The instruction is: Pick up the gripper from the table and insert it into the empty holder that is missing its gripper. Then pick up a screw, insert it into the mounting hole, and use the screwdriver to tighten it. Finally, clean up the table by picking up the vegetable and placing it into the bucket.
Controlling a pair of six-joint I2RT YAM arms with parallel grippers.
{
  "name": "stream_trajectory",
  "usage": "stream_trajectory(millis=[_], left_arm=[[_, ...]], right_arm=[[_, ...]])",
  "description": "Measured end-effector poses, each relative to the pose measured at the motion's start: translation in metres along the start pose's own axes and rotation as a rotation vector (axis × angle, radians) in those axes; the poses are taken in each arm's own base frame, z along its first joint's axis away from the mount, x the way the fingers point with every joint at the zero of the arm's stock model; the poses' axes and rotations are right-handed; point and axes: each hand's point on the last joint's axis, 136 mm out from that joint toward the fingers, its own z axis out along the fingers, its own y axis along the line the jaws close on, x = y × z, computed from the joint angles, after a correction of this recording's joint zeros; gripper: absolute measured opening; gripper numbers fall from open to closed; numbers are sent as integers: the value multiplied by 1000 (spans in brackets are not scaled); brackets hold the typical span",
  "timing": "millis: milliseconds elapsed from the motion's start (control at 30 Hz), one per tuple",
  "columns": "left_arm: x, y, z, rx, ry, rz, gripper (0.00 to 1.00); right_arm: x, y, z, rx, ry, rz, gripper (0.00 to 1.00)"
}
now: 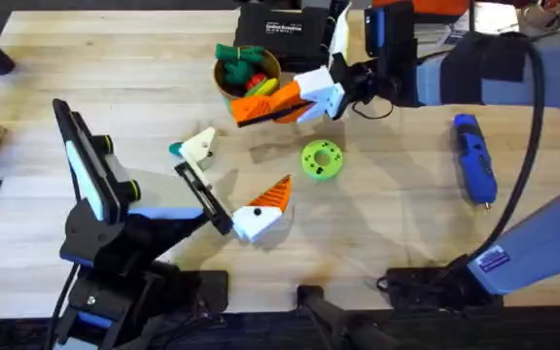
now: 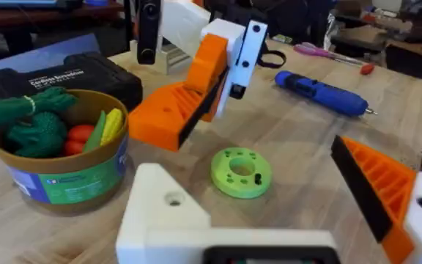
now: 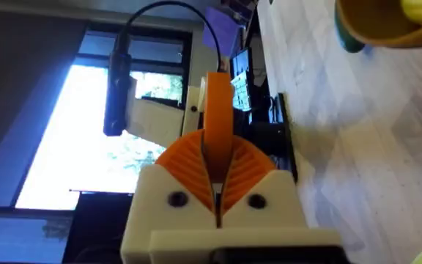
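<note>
The right claw [image 1: 311,92] is clamped on the gripper [image 1: 261,105], which is carried clear of the table with its orange wedge reaching across the near side of the bucket [image 1: 224,83]. In the right wrist view the two ribbed pads [image 3: 185,158] are seen pressed against a thin orange blade held between them. The left wrist view gives the side of it instead: the wedge [image 2: 168,116] is tilted downward, just beside the bucket, with a green disc [image 2: 240,172] on the table below and a black case [image 2: 57,73] behind the bucket.

From overhead, the right arm is seen reaching in from the far right, its wrist stretched leftward towards the bucket. The left arm is folded low at the near left, with the black holder [image 1: 202,194] slanting across the table. The left claw [image 1: 229,180] is wide open. The vegetable [image 1: 175,149] lies near the holder's far end. The screwdriver [image 1: 474,160] lies well apart, at the right.
</note>
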Motion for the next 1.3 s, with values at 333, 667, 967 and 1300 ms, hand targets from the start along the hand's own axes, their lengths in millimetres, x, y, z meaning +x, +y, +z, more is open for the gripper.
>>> stream_trajectory(millis=[333, 667, 967, 1300], left_arm=[[0, 0, 0, 0, 0, 0, 985], [0, 0, 0, 0, 0, 0, 985], [0, 6, 0, -33, -3, 3, 985], [-2, 4, 0, -26, -9, 22, 985]], right_arm=[[36, -7, 28, -19, 103, 102, 13], [44, -7, 38, -23, 131, 51, 13], [41, 1, 49, -37, 160, -36, 12], [32, 8, 53, -35, 159, -48, 12]])
